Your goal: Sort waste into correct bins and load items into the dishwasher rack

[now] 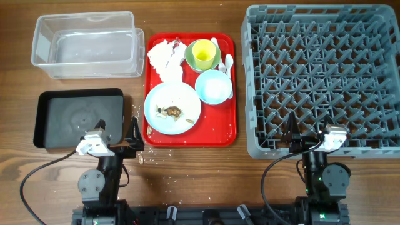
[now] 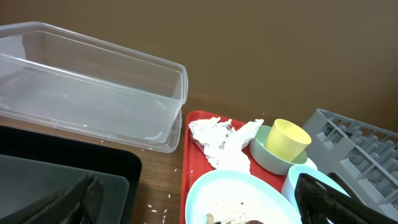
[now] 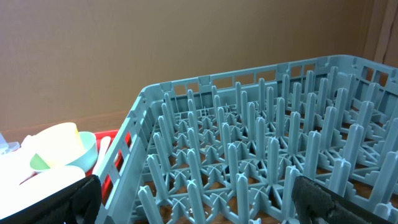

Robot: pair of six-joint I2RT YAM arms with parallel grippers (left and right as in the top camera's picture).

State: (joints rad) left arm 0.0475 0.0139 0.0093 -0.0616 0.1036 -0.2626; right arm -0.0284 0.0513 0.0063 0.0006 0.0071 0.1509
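On the red serving tray (image 1: 190, 134) lie crumpled white napkins (image 1: 164, 57), a yellow cup (image 1: 203, 53) inside a pale green bowl (image 1: 189, 56), a light blue bowl (image 1: 214, 86), a white spoon (image 1: 229, 61) and a light blue plate (image 1: 172, 100) carrying brown food scraps (image 1: 172, 112). My left gripper (image 1: 117, 131) hangs open and holds nothing at the near right corner of the black tray (image 1: 69, 115). In its wrist view the plate (image 2: 236, 193) shows between the fingers. Over the grey dishwasher rack's (image 1: 325, 75) near edge my right gripper (image 1: 308, 130) stands open and holds nothing.
The clear tub (image 1: 84, 44) stands at the back left, beyond the black tray. Rice crumbs (image 1: 140, 157) dot the wood near the red tray's front left corner. The rack's upright pegs (image 3: 261, 143) fill the right wrist view.
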